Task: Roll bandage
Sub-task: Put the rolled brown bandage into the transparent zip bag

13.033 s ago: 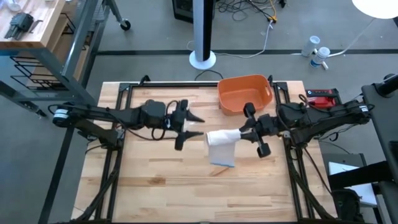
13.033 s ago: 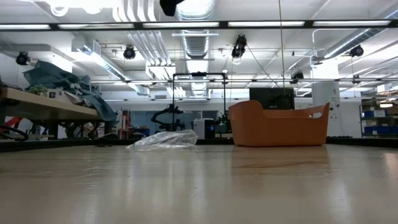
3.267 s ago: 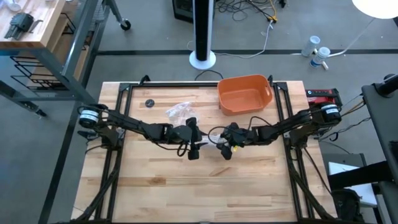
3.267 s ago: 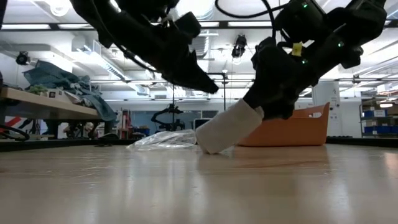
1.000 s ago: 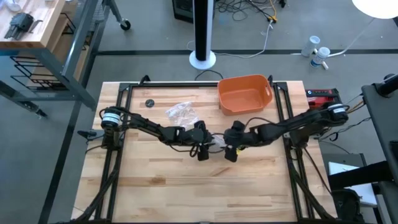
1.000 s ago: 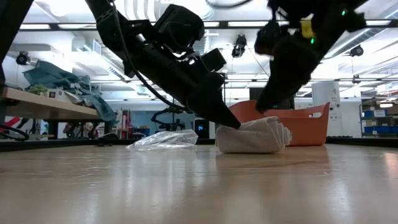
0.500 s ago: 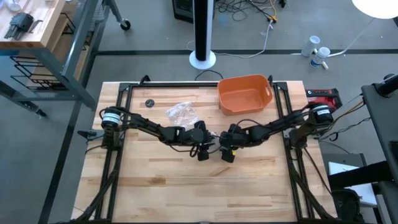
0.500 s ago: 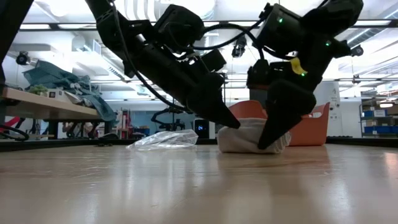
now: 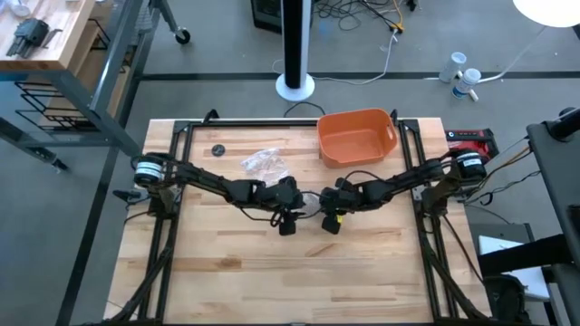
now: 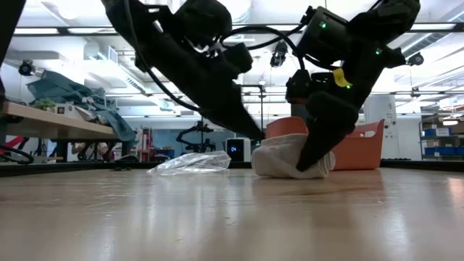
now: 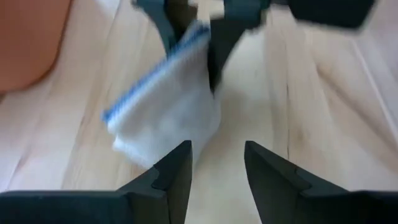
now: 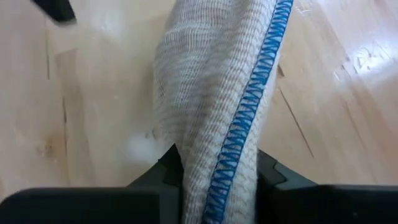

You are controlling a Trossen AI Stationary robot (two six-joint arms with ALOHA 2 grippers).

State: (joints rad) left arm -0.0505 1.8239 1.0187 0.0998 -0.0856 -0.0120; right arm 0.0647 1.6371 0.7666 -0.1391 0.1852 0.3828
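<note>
The bandage (image 10: 279, 161) is an off-white gauze bundle with a blue stitched edge (image 12: 249, 124). It lies on the wooden table at mid-table (image 9: 311, 206), between my two grippers. My right gripper (image 12: 217, 169) is shut on it from its right side (image 9: 330, 220). My left gripper (image 11: 217, 163) stands open just left of the bandage (image 9: 288, 222). Its fingertips are raised a little off the bundle (image 10: 254, 134), with nothing between them. My right gripper pinches the bandage's right end (image 10: 319, 156) between its two fingers (image 12: 169, 167), with the gauze and its blue stitched edge running up out of the gap. The fingers slant down from above and from the table's right. The bundle rests on the table.
A crumpled clear plastic wrapper (image 9: 263, 163) lies left of the orange tub (image 9: 355, 116), which stands at the far edge. A small dark disc (image 9: 217, 150) sits at the far left. The table's near half is bare wood.
My right gripper has come down toward the table onto the bandage's right end and taken hold of it. My left gripper has lifted and drawn back toward the table's left, off the bandage. The bandage has stayed where it was.
</note>
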